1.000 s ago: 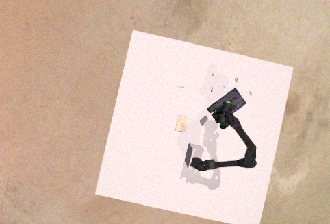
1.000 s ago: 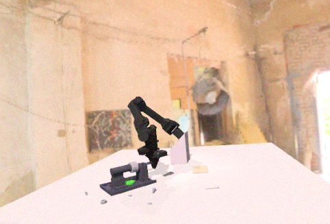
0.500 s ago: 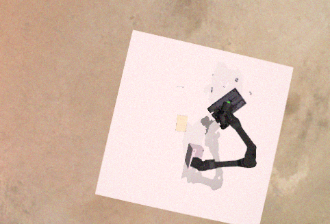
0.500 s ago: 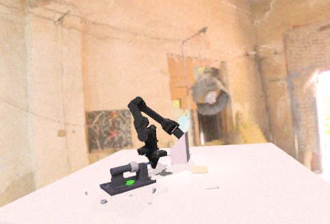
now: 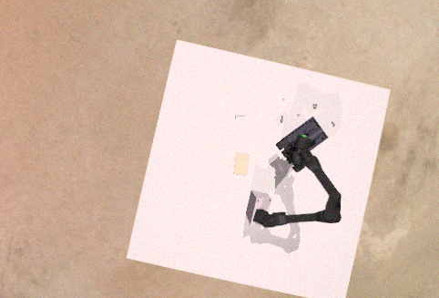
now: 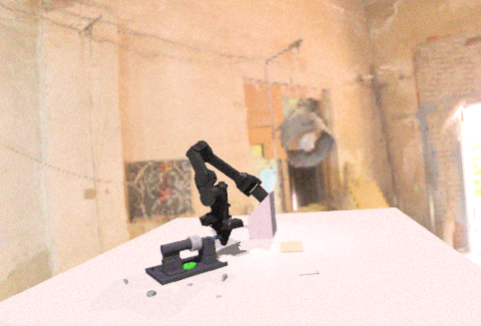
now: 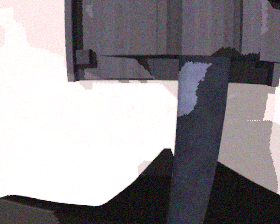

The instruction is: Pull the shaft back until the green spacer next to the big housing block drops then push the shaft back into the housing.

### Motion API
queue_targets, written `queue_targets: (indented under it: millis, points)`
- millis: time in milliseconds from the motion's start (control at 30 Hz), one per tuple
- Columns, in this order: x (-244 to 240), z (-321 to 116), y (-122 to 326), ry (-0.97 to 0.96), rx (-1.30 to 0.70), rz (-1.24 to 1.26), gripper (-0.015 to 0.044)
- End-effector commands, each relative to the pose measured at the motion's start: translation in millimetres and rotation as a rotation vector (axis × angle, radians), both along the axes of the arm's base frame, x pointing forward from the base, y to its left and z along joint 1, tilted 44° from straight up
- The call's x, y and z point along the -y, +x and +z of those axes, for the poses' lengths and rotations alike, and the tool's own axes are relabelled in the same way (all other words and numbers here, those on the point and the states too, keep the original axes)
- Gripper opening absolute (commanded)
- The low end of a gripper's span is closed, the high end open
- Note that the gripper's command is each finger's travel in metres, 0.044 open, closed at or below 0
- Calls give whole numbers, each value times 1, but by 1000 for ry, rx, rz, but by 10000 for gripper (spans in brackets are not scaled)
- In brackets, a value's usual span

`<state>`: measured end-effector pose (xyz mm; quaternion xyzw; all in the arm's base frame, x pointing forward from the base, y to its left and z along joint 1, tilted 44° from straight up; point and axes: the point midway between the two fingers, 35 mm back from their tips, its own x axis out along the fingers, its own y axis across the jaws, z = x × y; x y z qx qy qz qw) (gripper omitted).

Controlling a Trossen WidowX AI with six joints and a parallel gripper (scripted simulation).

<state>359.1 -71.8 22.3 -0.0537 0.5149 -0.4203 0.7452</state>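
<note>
Top view, table: a pale square table, tilted in the frame, with the arm bent over its right half.
Top view, base plate: the dark base plate sits right of center, angled, partly under the gripper.
Top view, green spacer: just a sliver of the green spacer peeks out beside the wrist, so not much to go on from up here.
Top view, other stuff: a flat yellowish rectangle lies left of the arm, and the pale wedge-shaped block is at the arm's mounted end, lower middle.
Exterior view, green spacer: way clearer, it's down low in the fixture at lower left, below the shaft line, between the housing block and the upright support.
Exterior view, grey spacer: the light grey spacer is up at shaft height, between those two.
Exterior view, gripper: fingers point down at the right end of the fixture.
Wrist view, shaft: the bluish shaft runs from the dark fixture at the top to the bottom edge.
Wrist view, gripper: black fingers at the bottom, clamped on the shaft.
</note>
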Motion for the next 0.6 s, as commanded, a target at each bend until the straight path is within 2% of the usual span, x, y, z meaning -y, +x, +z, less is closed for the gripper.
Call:
queue_targets:
  millis: [0, 567]
  points:
    - [0, 1, 3, 2, 4, 3, 0]
    - [0, 2, 4, 2, 4, 3, 0]
